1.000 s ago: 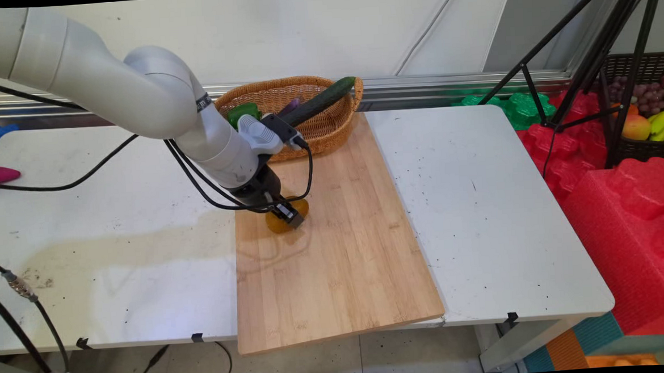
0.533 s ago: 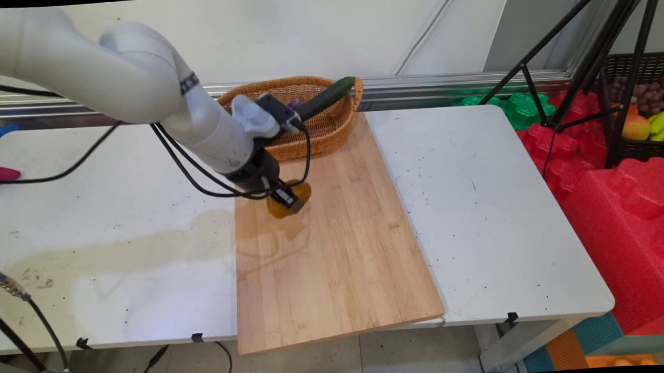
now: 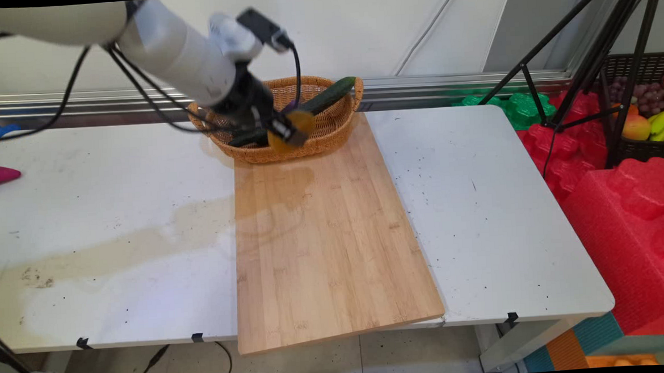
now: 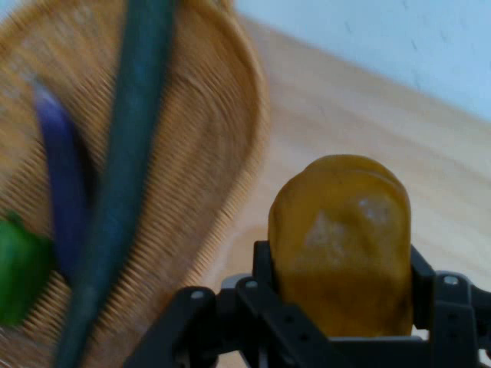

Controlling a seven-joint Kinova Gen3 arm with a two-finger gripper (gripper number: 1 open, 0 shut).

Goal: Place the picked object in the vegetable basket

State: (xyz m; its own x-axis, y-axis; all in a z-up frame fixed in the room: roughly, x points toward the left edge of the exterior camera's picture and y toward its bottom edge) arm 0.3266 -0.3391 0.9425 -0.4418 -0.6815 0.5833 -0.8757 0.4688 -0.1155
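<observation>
Your black two-finger hand (image 3: pixel 285 131) is clamped across the middle of a rounded, yellow-brown potato-shaped lump (image 4: pixel 340 241), held aloft at the oval woven wicker basket's (image 3: pixel 329 134) near rim; it looks light, stiff and smooth, perhaps slippery.

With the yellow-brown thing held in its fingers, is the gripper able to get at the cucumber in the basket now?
Probably not. The gripper is shut on the yellow-brown thing, so its fingers are full. The cucumber lies uncovered across the wicker basket, one end over the rim, and the gripper hangs at the basket's near side.
</observation>
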